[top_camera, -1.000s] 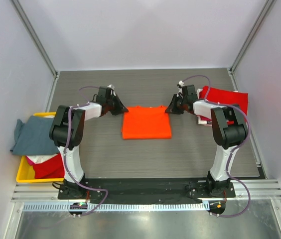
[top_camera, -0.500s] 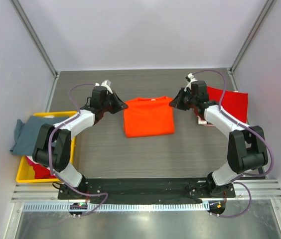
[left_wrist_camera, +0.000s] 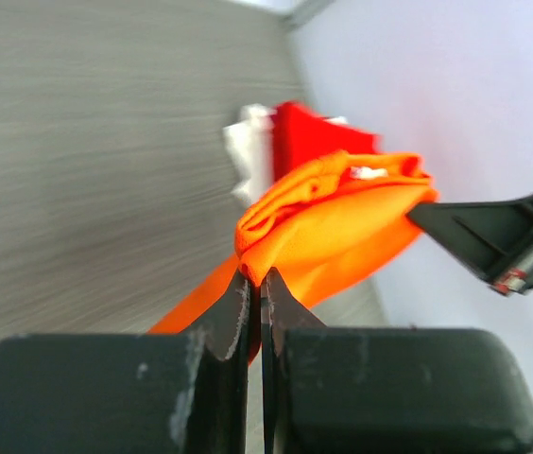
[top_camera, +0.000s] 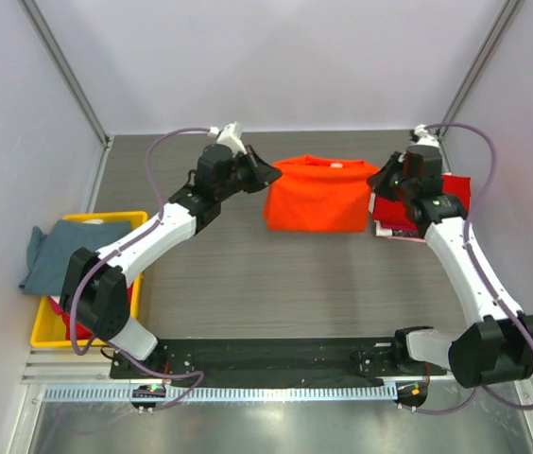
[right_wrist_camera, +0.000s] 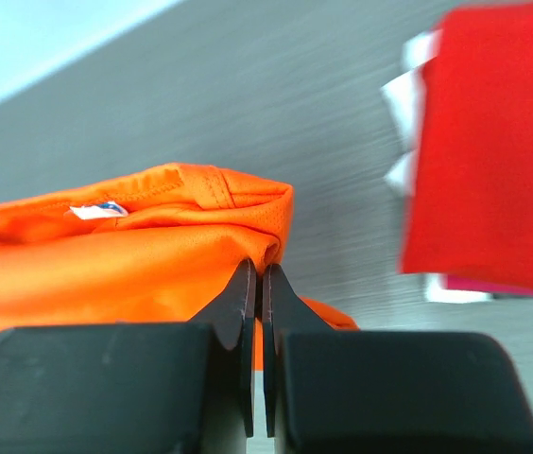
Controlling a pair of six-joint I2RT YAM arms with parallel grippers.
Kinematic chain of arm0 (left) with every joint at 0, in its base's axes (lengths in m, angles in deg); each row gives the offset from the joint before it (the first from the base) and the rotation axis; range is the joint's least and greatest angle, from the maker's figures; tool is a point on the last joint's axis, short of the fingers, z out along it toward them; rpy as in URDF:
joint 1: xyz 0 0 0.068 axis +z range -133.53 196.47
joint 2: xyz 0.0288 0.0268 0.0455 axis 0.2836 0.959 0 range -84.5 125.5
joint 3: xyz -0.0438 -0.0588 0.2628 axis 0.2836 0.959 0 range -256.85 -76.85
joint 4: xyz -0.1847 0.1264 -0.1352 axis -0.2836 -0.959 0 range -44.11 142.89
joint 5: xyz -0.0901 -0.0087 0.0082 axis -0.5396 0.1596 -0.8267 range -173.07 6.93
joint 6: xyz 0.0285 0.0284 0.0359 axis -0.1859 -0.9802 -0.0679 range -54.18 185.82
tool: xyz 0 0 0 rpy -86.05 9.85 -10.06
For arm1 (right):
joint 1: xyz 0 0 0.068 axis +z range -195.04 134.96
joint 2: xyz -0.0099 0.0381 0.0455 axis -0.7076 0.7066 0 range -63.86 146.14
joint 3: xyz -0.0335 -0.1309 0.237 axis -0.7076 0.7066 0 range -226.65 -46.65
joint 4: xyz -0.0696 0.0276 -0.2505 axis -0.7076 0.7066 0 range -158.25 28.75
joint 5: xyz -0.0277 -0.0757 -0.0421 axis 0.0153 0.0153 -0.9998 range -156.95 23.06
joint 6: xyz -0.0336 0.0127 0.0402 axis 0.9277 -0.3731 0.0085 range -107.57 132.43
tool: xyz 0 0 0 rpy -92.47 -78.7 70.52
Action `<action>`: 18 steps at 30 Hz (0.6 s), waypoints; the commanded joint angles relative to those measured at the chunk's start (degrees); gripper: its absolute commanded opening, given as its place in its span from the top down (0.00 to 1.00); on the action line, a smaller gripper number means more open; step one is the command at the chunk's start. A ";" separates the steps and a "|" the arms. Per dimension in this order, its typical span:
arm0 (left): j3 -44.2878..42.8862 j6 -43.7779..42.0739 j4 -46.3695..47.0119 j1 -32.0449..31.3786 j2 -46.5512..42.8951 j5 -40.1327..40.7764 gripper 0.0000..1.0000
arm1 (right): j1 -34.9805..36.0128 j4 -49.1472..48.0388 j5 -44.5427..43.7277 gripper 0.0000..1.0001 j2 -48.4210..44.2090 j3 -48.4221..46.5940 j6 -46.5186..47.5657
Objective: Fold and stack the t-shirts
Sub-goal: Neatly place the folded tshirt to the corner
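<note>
The folded bright orange cotton t-shirt (top_camera: 316, 194), pinched by the left gripper (top_camera: 271, 177) and right gripper (top_camera: 378, 182), is not yet stacked on the folded red tee (top_camera: 441, 194); a crumpled grey-blue tee (top_camera: 63, 253) is left.

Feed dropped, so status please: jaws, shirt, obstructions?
Left gripper, right gripper: jaws shut on orange t-shirt. Shirt slung between them, beside folded red t-shirt. No obstruction seen.

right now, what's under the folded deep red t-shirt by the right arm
Only white cloth edges, a pink strip and a bit of dark cloth stick out from under the folded deep red t-shirt. It covers the rest, so how many garments lie beneath is hidden.
</note>
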 commanded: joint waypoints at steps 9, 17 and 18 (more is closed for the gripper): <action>-28.90 1.75 7.66 -16.43 18.94 8.55 1.00 | -17.45 14.96 -15.94 0.99 -4.85 -13.59 0.44; -47.82 7.90 11.53 -20.04 40.20 7.85 1.00 | -29.17 16.37 -12.51 0.99 -0.45 -17.99 -1.40; -51.23 8.25 11.70 -20.04 41.80 7.85 1.00 | -30.48 16.28 -12.59 0.99 0.51 -18.16 -1.58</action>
